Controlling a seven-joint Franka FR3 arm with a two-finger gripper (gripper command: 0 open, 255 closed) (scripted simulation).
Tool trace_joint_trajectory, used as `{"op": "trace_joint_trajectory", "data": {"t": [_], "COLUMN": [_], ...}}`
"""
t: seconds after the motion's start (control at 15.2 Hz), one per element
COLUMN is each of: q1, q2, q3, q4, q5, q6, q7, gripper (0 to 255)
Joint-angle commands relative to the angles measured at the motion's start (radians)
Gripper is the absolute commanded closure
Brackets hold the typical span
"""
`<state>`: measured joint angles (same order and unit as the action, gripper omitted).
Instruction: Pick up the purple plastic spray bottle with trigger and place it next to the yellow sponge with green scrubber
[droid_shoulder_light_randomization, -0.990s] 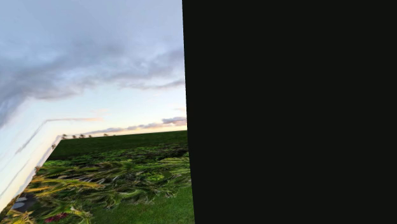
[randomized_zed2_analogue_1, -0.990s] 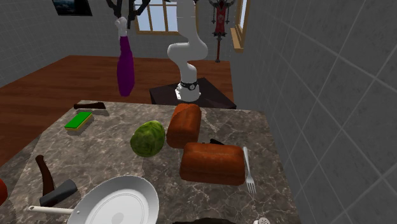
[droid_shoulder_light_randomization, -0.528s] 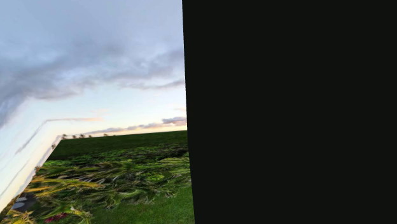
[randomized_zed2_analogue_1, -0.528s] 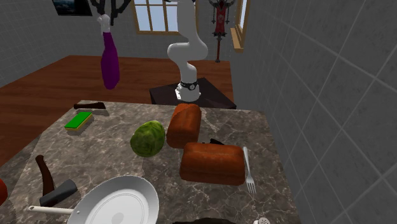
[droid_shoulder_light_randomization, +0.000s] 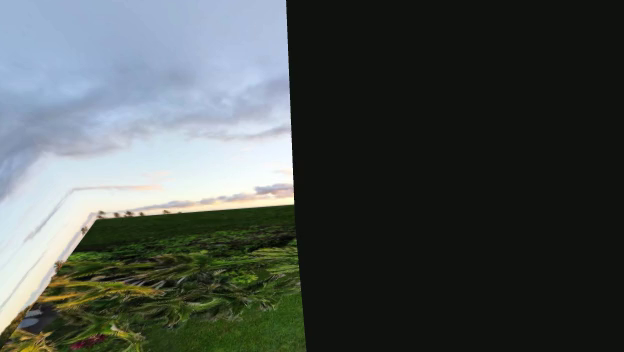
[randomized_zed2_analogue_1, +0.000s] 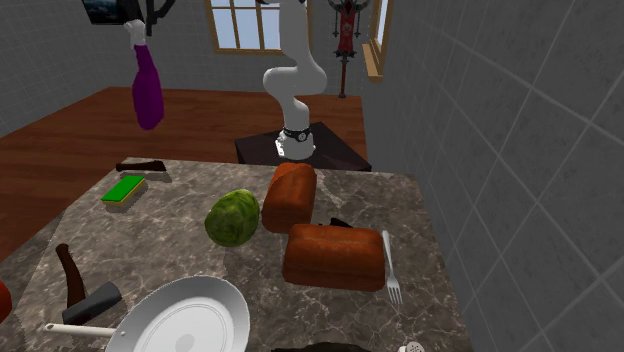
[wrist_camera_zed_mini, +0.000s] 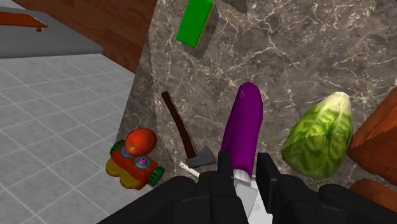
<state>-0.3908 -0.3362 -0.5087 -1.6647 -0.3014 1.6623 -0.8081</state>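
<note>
A purple spray bottle (randomized_zed2_analogue_1: 147, 88) with a white neck hangs high in the air, past the table's far left corner in the second exterior view. My gripper (randomized_zed2_analogue_1: 138, 22) is shut on its white top. In the wrist view the black fingers (wrist_camera_zed_mini: 224, 167) of the gripper (wrist_camera_zed_mini: 245, 177) clasp the neck, and the purple body (wrist_camera_zed_mini: 244, 125) points down over the marble table. The sponge, yellow with a green top (randomized_zed2_analogue_1: 124, 189), lies flat near the table's far left side; it also appears beyond the bottle as the sponge (wrist_camera_zed_mini: 195, 22).
On the marble table (randomized_zed2_analogue_1: 170, 225) are a green cabbage (randomized_zed2_analogue_1: 232, 217), two brown loaves (randomized_zed2_analogue_1: 290, 195) (randomized_zed2_analogue_1: 335, 256), a fork (randomized_zed2_analogue_1: 391, 270), a pan (randomized_zed2_analogue_1: 180, 318), a hatchet (randomized_zed2_analogue_1: 85, 290) and a dark object (randomized_zed2_analogue_1: 140, 166). A colourful toy (wrist_camera_zed_mini: 135, 159) sits at the table's edge.
My gripper has carried the purple bottle steadily toward the second exterior view's left and a little higher. The things on the table have not moved.
</note>
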Motion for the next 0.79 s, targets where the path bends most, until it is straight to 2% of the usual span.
{"op": "trace_joint_trajectory", "data": {"t": [0.0, 0.4, 0.73], "q1": [-0.012, -0.041, -0.053], "q2": [-0.009, -0.002, 0.043], "q3": [-0.031, -0.151, -0.279], "q4": [0.01, 0.042, 0.104], "q5": [0.0, 0.016, 0.06], "q6": [-0.006, 0.006, 0.014], "q7": [-0.048, -0.199, -0.342], "gripper": [255, 255, 255]}}
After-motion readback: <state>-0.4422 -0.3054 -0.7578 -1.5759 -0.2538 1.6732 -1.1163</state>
